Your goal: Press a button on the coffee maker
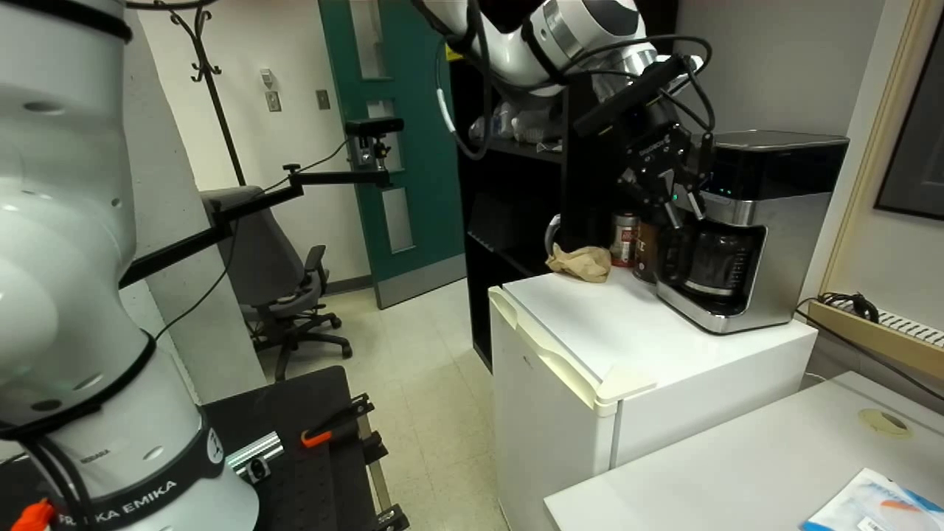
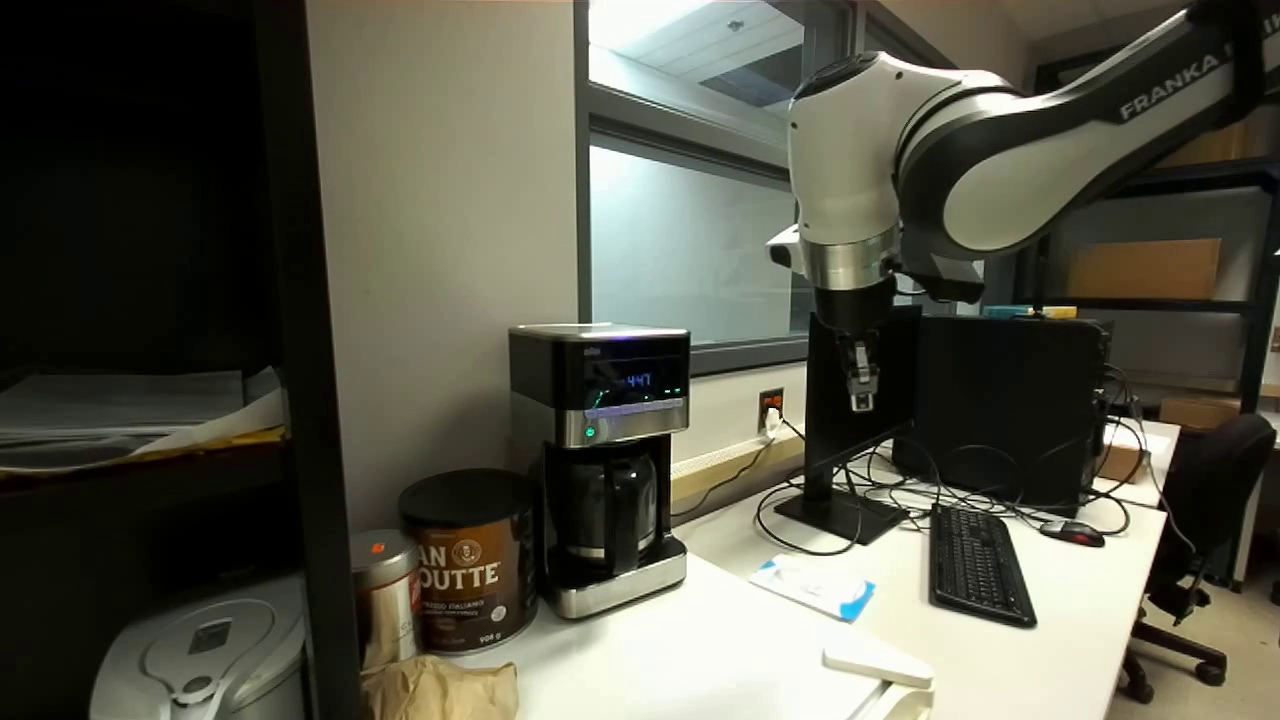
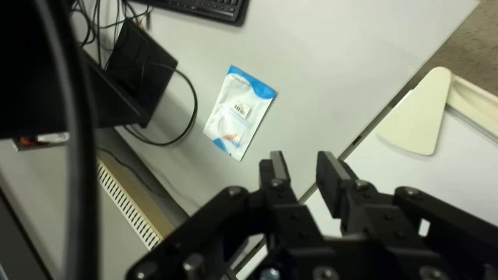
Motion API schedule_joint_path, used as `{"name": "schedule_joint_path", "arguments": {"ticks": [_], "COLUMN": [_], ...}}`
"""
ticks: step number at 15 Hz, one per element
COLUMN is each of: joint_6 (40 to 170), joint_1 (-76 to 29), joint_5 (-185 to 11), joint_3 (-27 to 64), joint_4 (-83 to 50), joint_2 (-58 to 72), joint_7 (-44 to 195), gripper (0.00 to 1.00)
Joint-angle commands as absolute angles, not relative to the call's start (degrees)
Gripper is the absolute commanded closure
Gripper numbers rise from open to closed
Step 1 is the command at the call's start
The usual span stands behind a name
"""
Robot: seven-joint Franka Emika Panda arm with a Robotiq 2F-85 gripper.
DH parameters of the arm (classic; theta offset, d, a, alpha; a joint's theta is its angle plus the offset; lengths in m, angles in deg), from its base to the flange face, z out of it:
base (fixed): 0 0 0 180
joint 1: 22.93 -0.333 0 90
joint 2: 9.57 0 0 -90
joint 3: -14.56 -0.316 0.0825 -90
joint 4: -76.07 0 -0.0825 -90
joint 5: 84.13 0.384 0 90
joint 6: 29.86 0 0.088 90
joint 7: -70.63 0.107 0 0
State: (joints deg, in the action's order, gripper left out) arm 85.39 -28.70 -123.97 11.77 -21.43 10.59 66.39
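Observation:
The coffee maker is a black and silver boxy machine with a dark carafe, standing upright on the white fridge top. In an exterior view its front shows a lit clock, a row of buttons under it and a green-lit button on the silver band. My gripper points down and overlaps the machine's front in the other exterior view. In an exterior view the gripper hangs well to the right of the machine, apart from it. In the wrist view the jaws are open and empty; the coffee maker is out of view there.
A brown coffee can, a smaller can and crumpled brown paper sit beside the machine. The desk holds a packet, monitor, keyboard and cables. A black shelf stands beside the fridge.

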Motion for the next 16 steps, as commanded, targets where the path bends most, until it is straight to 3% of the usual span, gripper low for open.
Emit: {"name": "schedule_joint_path", "arguments": {"ticks": [1,16], "joint_6": [88.54,110.31], "joint_1": [-30.85,-31.11], "joint_5": [-130.70,-137.53], "joint_3": [12.44,13.21], "joint_4": [-12.55,-2.54], "joint_2": [18.09,29.45], "joint_7": [63.75,62.88], "gripper": [0.99,1.00]}}
